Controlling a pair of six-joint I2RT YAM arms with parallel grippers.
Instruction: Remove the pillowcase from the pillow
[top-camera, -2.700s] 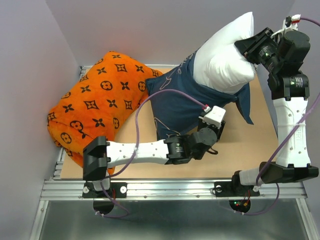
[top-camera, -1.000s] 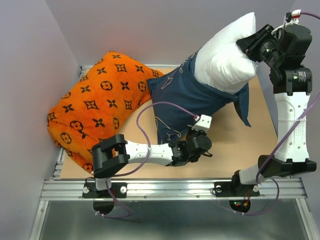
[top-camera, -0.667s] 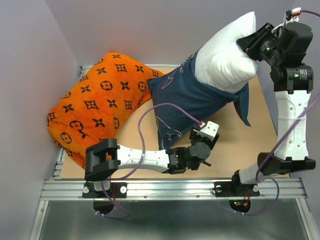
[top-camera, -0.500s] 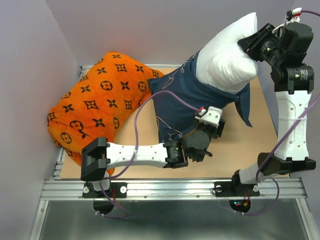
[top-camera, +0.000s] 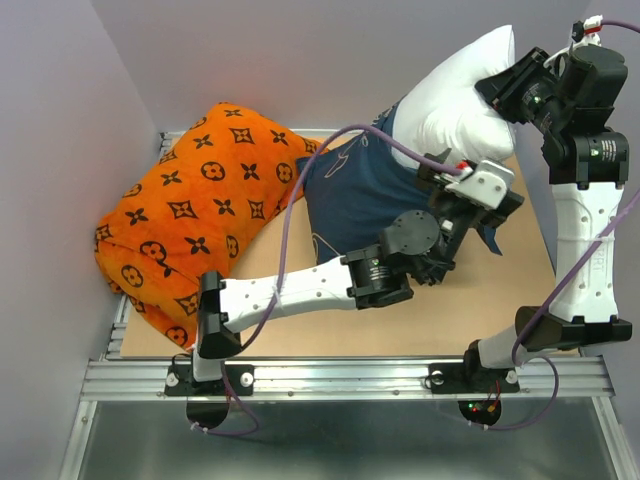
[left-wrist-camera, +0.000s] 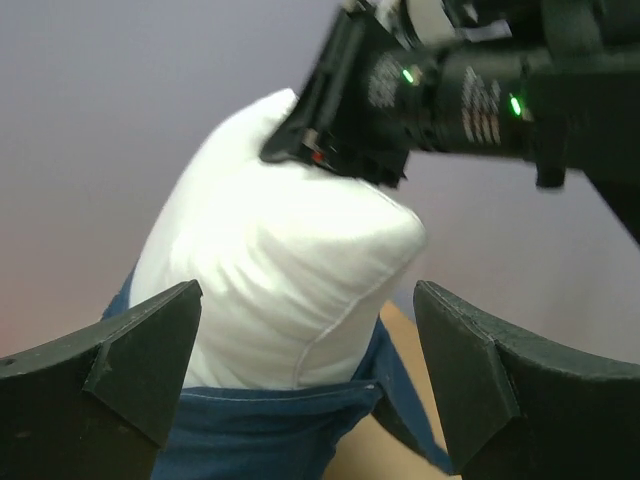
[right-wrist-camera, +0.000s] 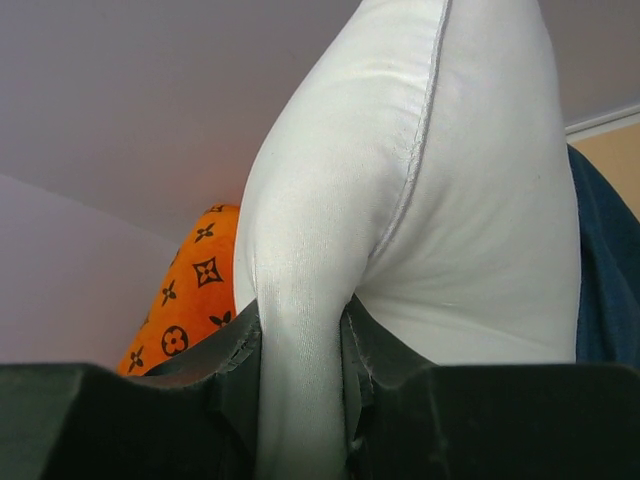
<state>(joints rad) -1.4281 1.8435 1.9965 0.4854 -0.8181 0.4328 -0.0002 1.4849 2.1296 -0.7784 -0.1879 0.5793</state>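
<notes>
The white pillow (top-camera: 450, 110) is held up at the back right, its lower half still inside the navy pillowcase (top-camera: 355, 190). My right gripper (top-camera: 503, 85) is shut on the pillow's top corner; in the right wrist view the fingers pinch a fold of the pillow (right-wrist-camera: 300, 360). My left gripper (top-camera: 462, 178) is open and empty. It hangs in front of the pillowcase's open hem (left-wrist-camera: 260, 425), just below the bare pillow (left-wrist-camera: 280, 260). Its fingers (left-wrist-camera: 140, 350) stand wide on either side and touch nothing.
An orange cushion with black motifs (top-camera: 190, 210) fills the left side of the table and also shows in the right wrist view (right-wrist-camera: 185, 300). Bare wooden tabletop (top-camera: 490, 290) lies at the near right. Grey walls close the left, back and right.
My left arm has swung from low over the near table up and right to the pillowcase's hem beside the pillow. My right gripper keeps holding the pillow raised.
</notes>
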